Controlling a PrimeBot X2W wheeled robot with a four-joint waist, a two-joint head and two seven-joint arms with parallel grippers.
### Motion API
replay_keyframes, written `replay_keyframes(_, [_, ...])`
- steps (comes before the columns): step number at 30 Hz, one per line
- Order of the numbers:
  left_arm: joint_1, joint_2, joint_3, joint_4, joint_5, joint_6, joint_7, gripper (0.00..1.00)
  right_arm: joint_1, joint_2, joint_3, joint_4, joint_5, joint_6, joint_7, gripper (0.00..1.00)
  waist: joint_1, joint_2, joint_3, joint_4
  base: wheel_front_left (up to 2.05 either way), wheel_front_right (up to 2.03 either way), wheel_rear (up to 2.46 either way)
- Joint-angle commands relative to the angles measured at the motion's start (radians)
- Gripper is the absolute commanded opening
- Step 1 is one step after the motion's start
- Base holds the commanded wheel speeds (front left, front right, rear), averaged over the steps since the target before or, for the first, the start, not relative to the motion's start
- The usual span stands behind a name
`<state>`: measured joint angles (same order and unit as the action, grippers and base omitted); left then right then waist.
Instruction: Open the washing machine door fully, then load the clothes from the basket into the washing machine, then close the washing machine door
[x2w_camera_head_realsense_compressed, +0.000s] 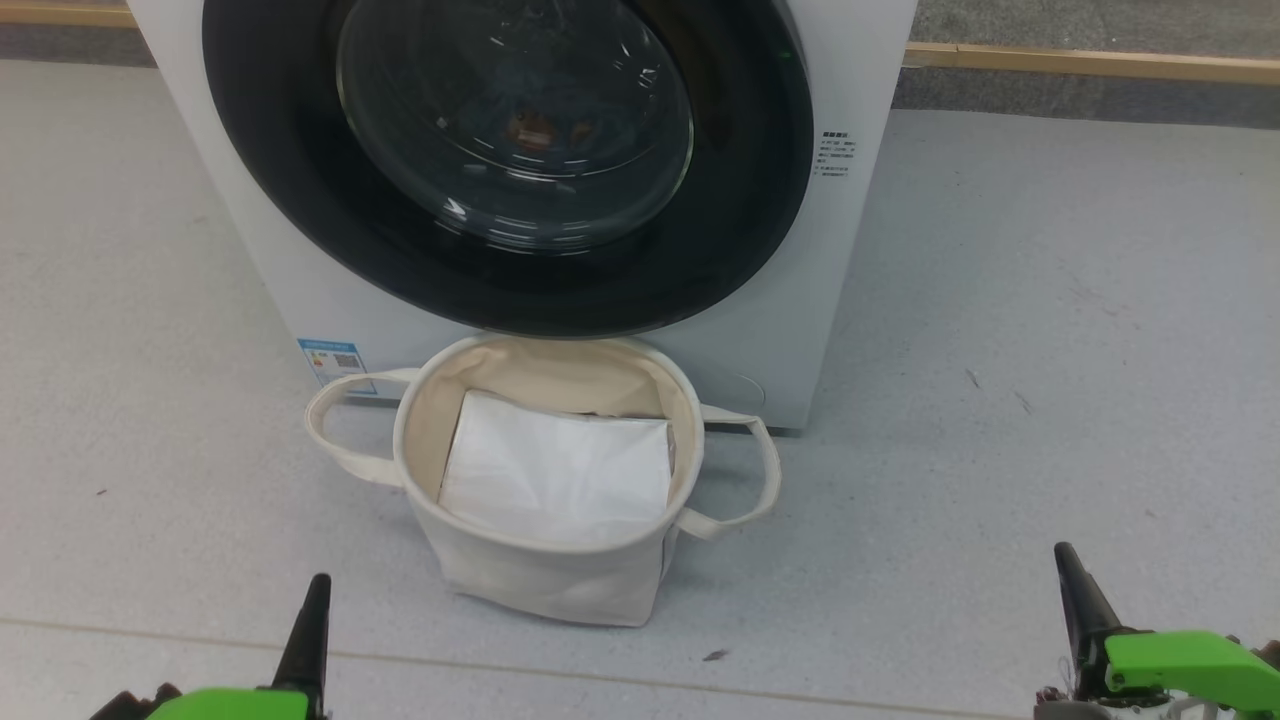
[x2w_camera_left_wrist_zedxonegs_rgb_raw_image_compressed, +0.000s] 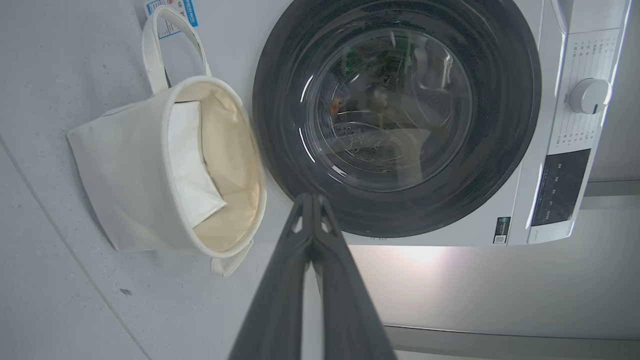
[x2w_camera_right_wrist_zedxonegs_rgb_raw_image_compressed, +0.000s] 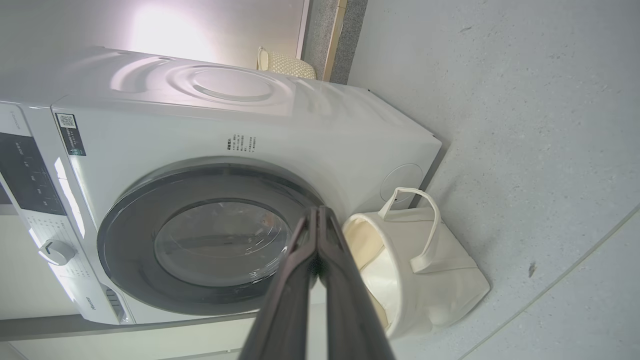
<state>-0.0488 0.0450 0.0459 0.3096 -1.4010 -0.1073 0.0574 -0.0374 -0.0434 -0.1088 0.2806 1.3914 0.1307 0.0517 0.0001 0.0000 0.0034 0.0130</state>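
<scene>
Ahead of both grippers the washing machine (x2w_camera_head_realsense_compressed: 250, 240) is seen, white and front-loading, with the washing machine door (x2w_camera_head_realsense_compressed: 500, 275) shut flat against its front. The left gripper (x2w_camera_left_wrist_zedxonegs_rgb_raw_image_compressed: 312, 200) is held with its two dark fingers pressed together along their length, and nothing is gripped between them. The right gripper (x2w_camera_right_wrist_zedxonegs_rgb_raw_image_compressed: 318, 212) is likewise closed tip to tip on nothing.

Beyond the tips and between the two grippers, the basket (x2w_camera_head_realsense_compressed: 540, 585) is set upright on the grey floor (x2w_camera_head_realsense_compressed: 1000, 350), just in front of the machine's lower panel and below the door's black rim. Along the left fingers, the basket is seen to the left of the tips and the door directly past them. Along the right fingers, the door is seen to the left of the tips and the basket just to their right, partly hidden by them. Neither basket nor door is touched by either gripper.

Inside the basket a flat white sheet (x2w_camera_head_realsense_compressed: 560, 470) is laid, tilted against the inner wall, and the two looped handles (x2w_camera_head_realsense_compressed: 330, 440) are spread to either side.

Behind the door's glass bowl the clothes (x2w_camera_head_realsense_compressed: 530, 128) are made out only faintly, as an orange-brown patch in the dark drum. A blue sticker (x2w_camera_head_realsense_compressed: 335, 362) is fixed low on the machine's front, beyond the handle on the left gripper's side.
</scene>
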Motion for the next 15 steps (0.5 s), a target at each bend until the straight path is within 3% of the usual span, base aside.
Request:
replay_keyframes(1, [-0.054, 0.005, 0.036, -0.041, -0.035, -0.013, 0.01, 0.0, -0.054, -0.009, 0.014, -0.035, 0.037, 0.0, 0.013, 0.0, 0.0, 0.0, 0.0, -0.001, 0.0, 0.0, 0.0])
replay_keyframes(15, [-0.058, 0.005, 0.063, -0.06, -0.18, -0.022, 0.049, 0.0, -0.068, -0.01, 0.001, -0.036, 0.19, 0.0, 0.051, 0.0, 0.0, 0.0, 0.0, -0.011, 0.0, 0.0, 0.0])
